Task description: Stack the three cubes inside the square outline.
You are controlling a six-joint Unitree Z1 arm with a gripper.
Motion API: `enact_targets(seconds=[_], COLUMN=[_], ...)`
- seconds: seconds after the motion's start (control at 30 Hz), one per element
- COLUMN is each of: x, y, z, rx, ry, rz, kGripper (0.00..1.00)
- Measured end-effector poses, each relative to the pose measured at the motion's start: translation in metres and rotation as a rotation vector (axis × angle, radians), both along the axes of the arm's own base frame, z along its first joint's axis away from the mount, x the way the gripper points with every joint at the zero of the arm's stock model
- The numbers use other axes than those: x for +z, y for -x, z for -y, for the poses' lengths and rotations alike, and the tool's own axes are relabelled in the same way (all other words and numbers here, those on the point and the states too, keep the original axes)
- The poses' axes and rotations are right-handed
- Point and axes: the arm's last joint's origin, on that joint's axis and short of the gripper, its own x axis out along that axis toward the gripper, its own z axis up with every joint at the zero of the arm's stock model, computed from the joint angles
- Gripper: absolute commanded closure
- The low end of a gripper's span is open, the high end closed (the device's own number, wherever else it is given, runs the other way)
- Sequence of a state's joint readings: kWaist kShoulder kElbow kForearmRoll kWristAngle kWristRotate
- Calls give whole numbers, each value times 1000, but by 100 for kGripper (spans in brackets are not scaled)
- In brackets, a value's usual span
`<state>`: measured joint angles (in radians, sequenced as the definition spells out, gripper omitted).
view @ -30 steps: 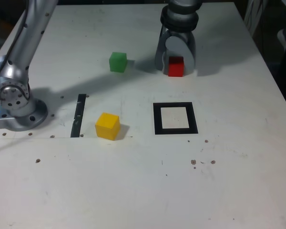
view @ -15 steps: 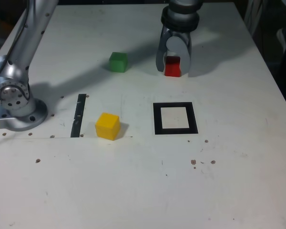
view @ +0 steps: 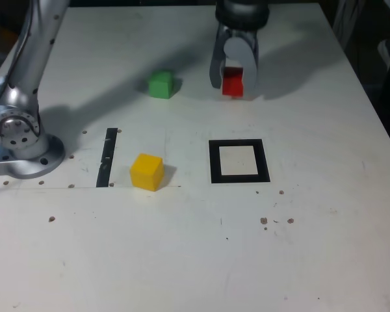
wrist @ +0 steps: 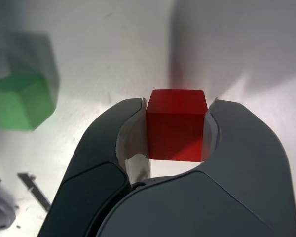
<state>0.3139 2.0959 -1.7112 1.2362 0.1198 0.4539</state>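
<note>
Hand (view: 234,83) was clenched on the red cube (view: 232,82) at upper centre of the exterior view, apparently lifted off the counter (view: 312,227). Step in hand: carrying the first cube to the square outline (view: 239,161), empty at frame centre. Next move calls for lowering it squarely inside the border; green cube (view: 160,84) and yellow cube (view: 146,171) not yet stacked.

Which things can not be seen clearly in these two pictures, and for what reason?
- Red cube, exterior view: its sides are hidden by the tool.
- Green cube, wrist view: blurred, cut by the picture edge.
- Yellow cube and square outline: outside the wrist view.
- Arm above the tool, exterior view: cut by the top edge.
</note>
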Motion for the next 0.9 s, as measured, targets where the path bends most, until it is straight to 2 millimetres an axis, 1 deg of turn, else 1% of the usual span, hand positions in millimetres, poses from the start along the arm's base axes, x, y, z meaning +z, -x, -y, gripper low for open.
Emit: enact_targets(seconds=[0.07, 0.23, 0.3, 0.33, 0.4, 0.5, 0.53, 0.7, 0.9], x=[12, 54, 64, 65, 56, 36, 33, 19, -4], y=[4, 26, 37, 40, 37, 30, 29, 24, 14], z=[13, 64, 80, 90, 108, 127, 131, 145, 149], rx=[1, -13, -3, 5, 16, 45, 58, 102, 130], ry=[-10, -54, -55, -48, -30, 0, 5, 26, 22], rz=[5, 53, 72, 78, 66, 25, 19, 15, -5], kGripper=[84, 84, 84, 84, 84, 84, 84, 84, 84])
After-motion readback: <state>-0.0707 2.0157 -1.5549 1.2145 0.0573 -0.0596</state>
